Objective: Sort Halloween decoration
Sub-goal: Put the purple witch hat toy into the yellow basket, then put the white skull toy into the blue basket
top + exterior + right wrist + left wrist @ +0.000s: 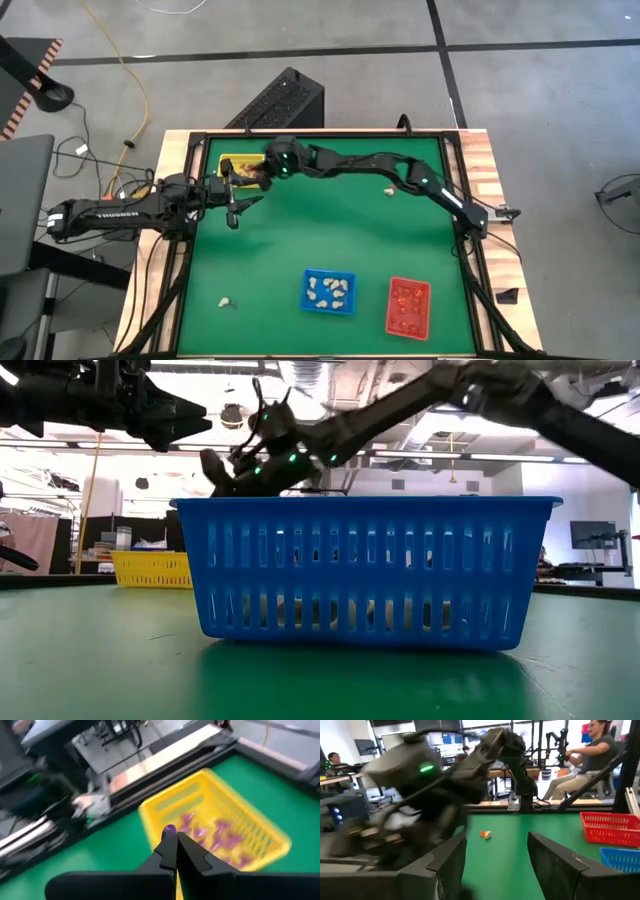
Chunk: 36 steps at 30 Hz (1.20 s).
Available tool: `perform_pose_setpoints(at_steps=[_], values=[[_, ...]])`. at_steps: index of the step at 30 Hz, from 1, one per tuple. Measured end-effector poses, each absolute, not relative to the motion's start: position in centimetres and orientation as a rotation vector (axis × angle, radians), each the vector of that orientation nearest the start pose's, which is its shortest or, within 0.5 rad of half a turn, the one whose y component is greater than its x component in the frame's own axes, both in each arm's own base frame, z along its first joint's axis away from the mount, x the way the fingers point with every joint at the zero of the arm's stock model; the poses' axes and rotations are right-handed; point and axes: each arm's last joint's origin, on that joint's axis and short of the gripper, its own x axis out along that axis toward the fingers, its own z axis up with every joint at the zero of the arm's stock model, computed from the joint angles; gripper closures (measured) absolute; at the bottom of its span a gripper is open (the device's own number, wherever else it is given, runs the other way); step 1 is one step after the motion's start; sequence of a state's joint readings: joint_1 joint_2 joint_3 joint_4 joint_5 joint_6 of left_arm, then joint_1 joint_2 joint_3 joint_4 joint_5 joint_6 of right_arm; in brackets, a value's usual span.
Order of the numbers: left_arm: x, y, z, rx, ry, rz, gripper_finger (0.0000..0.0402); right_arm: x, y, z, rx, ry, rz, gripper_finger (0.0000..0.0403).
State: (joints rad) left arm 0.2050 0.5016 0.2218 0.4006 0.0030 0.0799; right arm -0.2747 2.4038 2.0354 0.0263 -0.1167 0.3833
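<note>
Your right gripper (176, 851) hangs over the near edge of the yellow tray (260, 827), its two dark fingers pressed together on a small purple trinket (169, 829) that shows just past the tips. Below and beyond that pinched piece, more purple trinkets (220, 832) lie scattered on the floor of the yellow tray. From above, this gripper sits at the far left part of the green table (330, 235), directly at the yellow tray, with its arm reaching across from the right side. Your left gripper (495, 865) floats just beside it, right in front of the yellow tray, its fingers spread wide and empty; through its gap you see a small orange-and-cream trinket (485, 834) lying alone on the green surface farther off. Nearer the front of the table, well apart from both grippers, the blue tray (328, 292) holds a cluster of whitish trinkets (331, 290), and just beside it the red tray (408, 305) holds orange-red trinkets (406, 300). One whitish trinket (226, 301) lies loose on the table to the left of the blue tray, and another (387, 190) lies loose near the right arm at the far side.
</note>
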Motion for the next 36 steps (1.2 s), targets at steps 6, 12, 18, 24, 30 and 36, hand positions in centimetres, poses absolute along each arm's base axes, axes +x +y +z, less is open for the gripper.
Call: perform_pose_setpoints(at_steps=[6, 12, 18, 24, 30, 36], values=[[12.9, 2.7, 23.2, 0.127, -0.104, 0.217, 0.0198, 55.8, -17.9, 19.0, 0.503, 0.305, -0.184, 0.037], [12.4, 2.6, 23.4, 0.128, -0.115, 0.224, 0.0198, 56.3, -18.4, 18.1, 0.519, 0.339, -0.165, 0.0333], [12.1, 2.6, 23.6, 0.127, -0.131, 0.227, 0.0198, 55.6, -19.1, 18.9, 0.493, 0.384, -0.175, 0.0265], [12.1, 2.6, 23.6, 0.117, -0.13, 0.226, 0.0198, 53.6, -19.3, 22.6, 0.517, 0.463, -0.103, 0.0218], [12.2, 2.5, 23.2, 0.096, -0.092, 0.181, 0.0198, 48.5, -17.9, 29.8, 0.388, 0.653, -0.012, 0.0214], [12.5, 1.8, 22.7, 0.057, -0.059, -0.051, 0.0198, 41.9, -12.2, 35.3, 0.258, 0.977, 0.133, 0.0223]])
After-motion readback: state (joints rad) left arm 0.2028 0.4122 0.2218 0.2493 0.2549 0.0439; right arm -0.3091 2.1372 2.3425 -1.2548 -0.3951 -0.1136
